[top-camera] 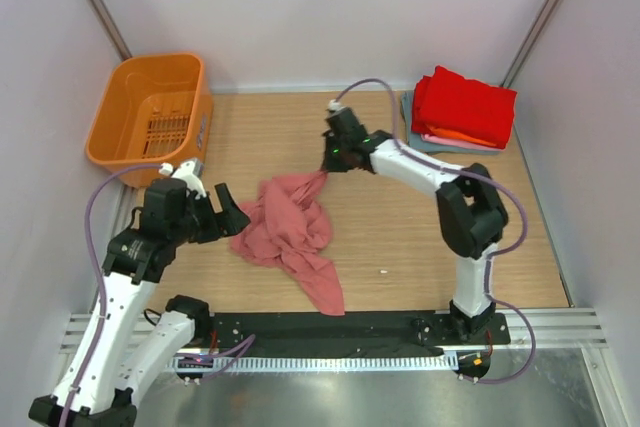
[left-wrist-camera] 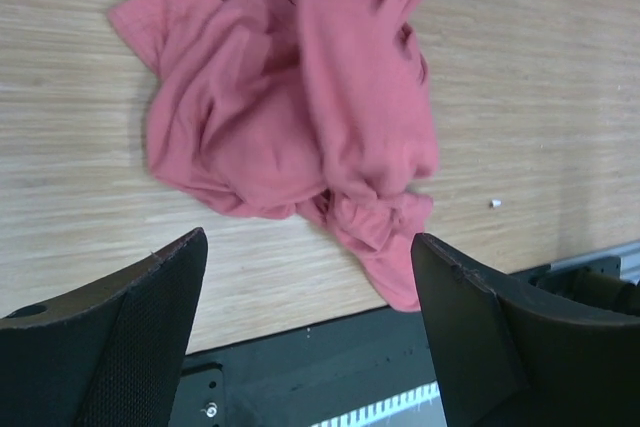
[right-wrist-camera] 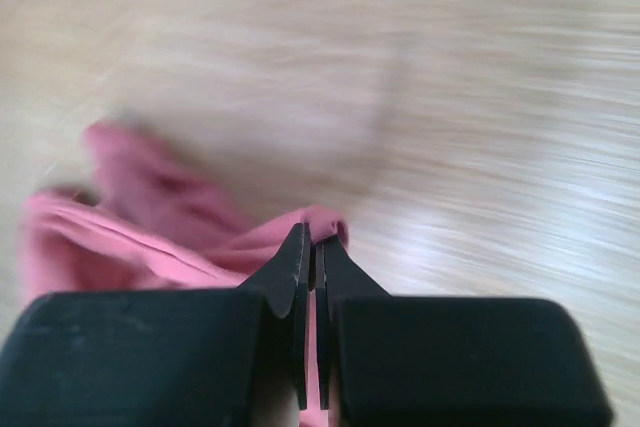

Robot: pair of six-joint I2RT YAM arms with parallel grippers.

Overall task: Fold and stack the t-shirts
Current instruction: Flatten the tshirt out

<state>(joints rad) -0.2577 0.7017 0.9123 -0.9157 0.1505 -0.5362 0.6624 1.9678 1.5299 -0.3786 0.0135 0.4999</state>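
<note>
Salmon-pink t-shirt (top-camera: 292, 232) lies crumpled on the wooden surface (top-camera: 400, 237), mid-front between the two arms, one tail trailing toward the near edge. Right fingers (right-wrist-camera: 295, 267) clenched on a fold at its upper right edge, cloth drawn into a narrow peak there; wrist view blurred. Left fingers (left-wrist-camera: 130, 337) spread wide, gripping nothing, just left of the heap, which fills their wrist view. Folded stack (top-camera: 462, 109) sits in the far right corner: bright red shirt (top-camera: 468, 99) on top, with orange, pale pink and grey-blue edges showing beneath. Orange basket (top-camera: 110, 152) far left, well apart.
</note>
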